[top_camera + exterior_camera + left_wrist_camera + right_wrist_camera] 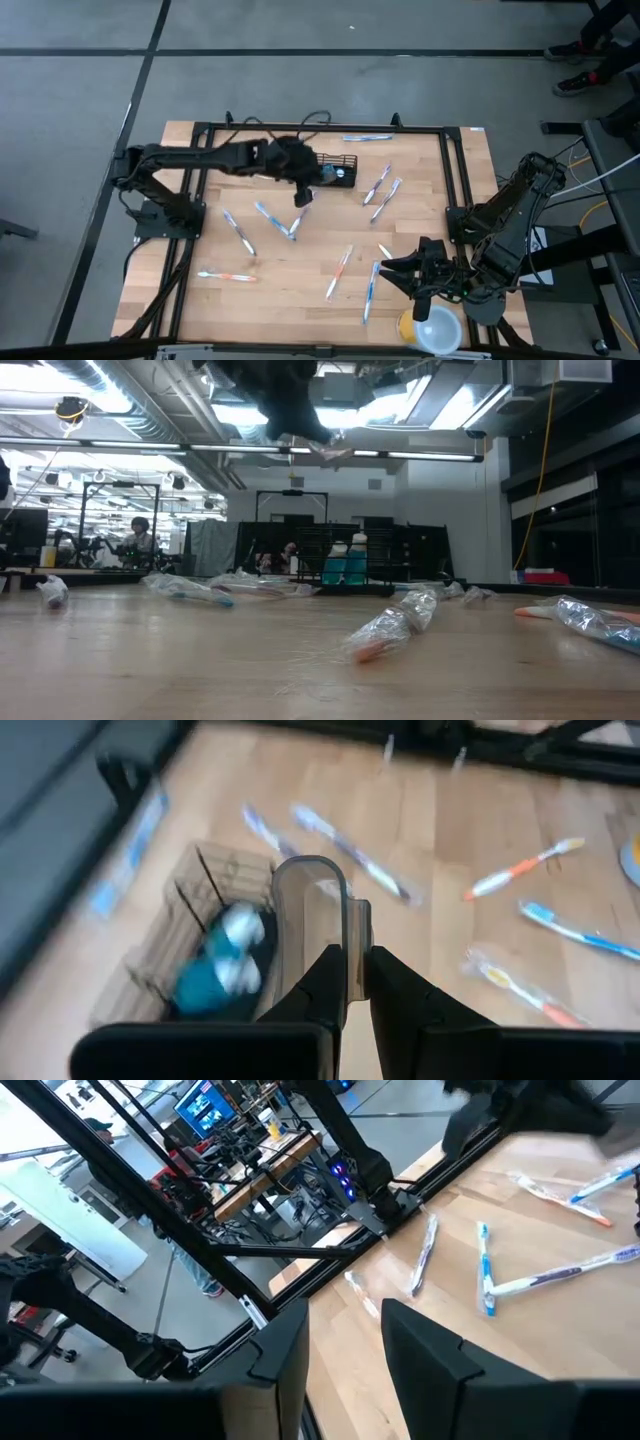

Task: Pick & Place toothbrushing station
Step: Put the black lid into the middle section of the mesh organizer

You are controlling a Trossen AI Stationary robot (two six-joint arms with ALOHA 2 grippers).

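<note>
Near the lower right of the overhead frame, the right tool (405, 272) waits high over the bench (300, 290), its fingers partly apart and holding nothing, just beside a round yellow cup (432, 328) with a pale lid at the bench's front edge. Wrapped toothbrushes lie scattered over the middle of the bench, among them a blue one (370, 292) and an orange-tipped one (338, 273) just left of that tool, and another (226, 276) toward the lower left.

Farther back, at upper centre of the overhead frame, the left tool (303, 194) hangs above the bench, its fingers nearly closed on a slim clear wrapped item (312, 935), seemingly a packaged toothbrush; its contents cannot be made out. In the left wrist view the black mesh holder (170, 965) sits just beside that item, with teal-and-white tubes (222, 960) already inside. From above, the holder is at the bench's far edge, just right of the left tool.

The step in hand appears to be carrying one piece to the station. The next move likely calls for lining the item up over the holder's open top, lowering it past the mesh rim without snagging, then letting go; many brushes are left to collect.
</note>
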